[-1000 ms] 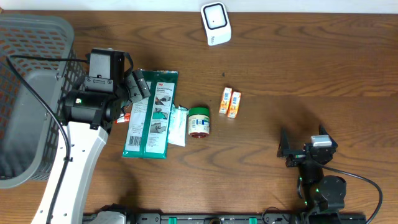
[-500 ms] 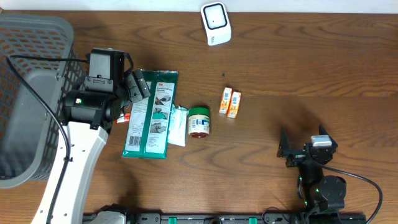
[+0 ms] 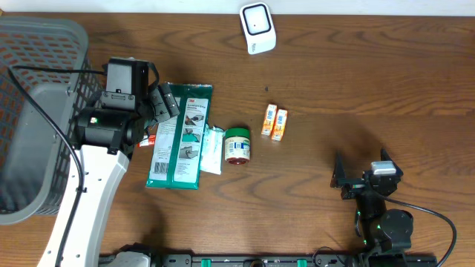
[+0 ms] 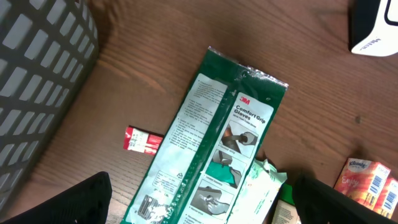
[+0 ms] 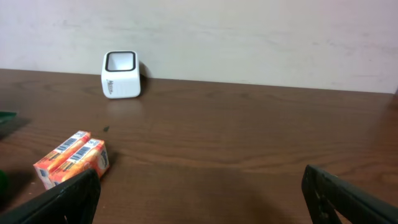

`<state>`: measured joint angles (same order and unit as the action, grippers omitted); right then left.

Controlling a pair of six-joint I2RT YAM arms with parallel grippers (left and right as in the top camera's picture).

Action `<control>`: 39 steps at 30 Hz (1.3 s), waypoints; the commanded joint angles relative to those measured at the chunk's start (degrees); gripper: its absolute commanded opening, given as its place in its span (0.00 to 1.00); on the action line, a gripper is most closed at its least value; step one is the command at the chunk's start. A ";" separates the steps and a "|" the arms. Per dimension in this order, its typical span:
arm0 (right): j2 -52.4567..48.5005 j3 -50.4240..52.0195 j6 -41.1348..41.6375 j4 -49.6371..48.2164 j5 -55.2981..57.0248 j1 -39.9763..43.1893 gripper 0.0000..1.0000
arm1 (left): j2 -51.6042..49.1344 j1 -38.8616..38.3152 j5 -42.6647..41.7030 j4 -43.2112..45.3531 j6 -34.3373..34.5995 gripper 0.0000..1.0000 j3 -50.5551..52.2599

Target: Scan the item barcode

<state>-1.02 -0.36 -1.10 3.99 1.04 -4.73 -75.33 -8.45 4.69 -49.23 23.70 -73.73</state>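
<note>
Several items lie in a row on the wooden table: a green 3M glove package (image 3: 180, 133) (image 4: 211, 143), a white tissue pack (image 3: 214, 148) (image 4: 258, 186), a green-lidded jar (image 3: 237, 144) and two orange boxes (image 3: 274, 122) (image 5: 71, 158). The white barcode scanner (image 3: 257, 28) (image 5: 120, 74) stands at the far edge. My left gripper (image 3: 165, 102) (image 4: 205, 205) hovers open over the glove package, holding nothing. My right gripper (image 3: 362, 169) (image 5: 202, 202) is open and empty above bare table at the near right, facing the scanner.
A grey mesh basket (image 3: 30, 111) (image 4: 37, 74) fills the far left, close beside the left arm. A small red packet (image 3: 148, 141) (image 4: 143, 140) lies between the basket and the glove package.
</note>
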 commanded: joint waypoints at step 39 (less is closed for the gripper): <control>-0.13 -2.29 1.51 3.37 -2.21 -0.42 0.99 | 0.11 0.13 0.94 -0.15 -0.92 0.93 -0.74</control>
<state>-1.04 -0.49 -0.43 4.73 -0.30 -4.73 -75.33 -8.45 4.69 -49.23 23.70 -73.73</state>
